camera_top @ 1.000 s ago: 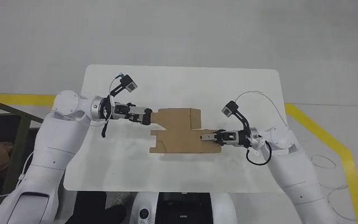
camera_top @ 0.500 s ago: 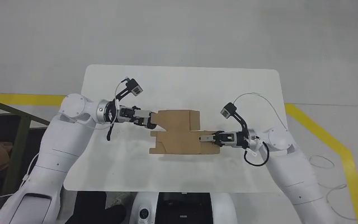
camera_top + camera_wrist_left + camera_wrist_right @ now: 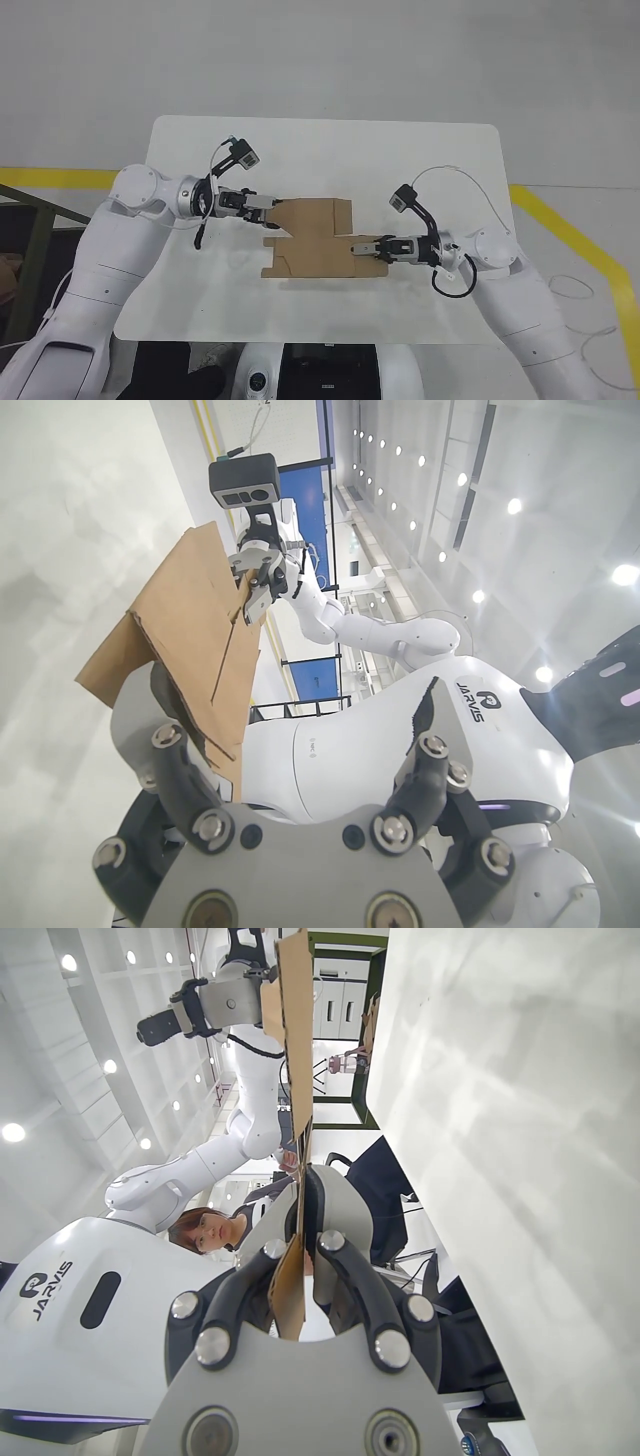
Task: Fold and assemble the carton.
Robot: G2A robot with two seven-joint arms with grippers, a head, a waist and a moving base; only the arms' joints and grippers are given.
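Carton (image 3: 315,238) hangs flat over the table's (image 3: 420,160) middle, right gripper (image 3: 360,246) pinching one edge, left gripper (image 3: 268,209) spread w/ one finger against the opposite end, so imo it'll prob twist or drop if that lone pinch slips.

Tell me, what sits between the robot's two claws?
The flattened carton spans the gap in the top view: the right gripper clamps one edge, and the left gripper meets the opposite edge.

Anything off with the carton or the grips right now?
Left hand is open: the carton only lies against one finger, the other stands well clear. Right hand alone is clamped on it, at the opposite edge. The carton is flat, with no visible damage.
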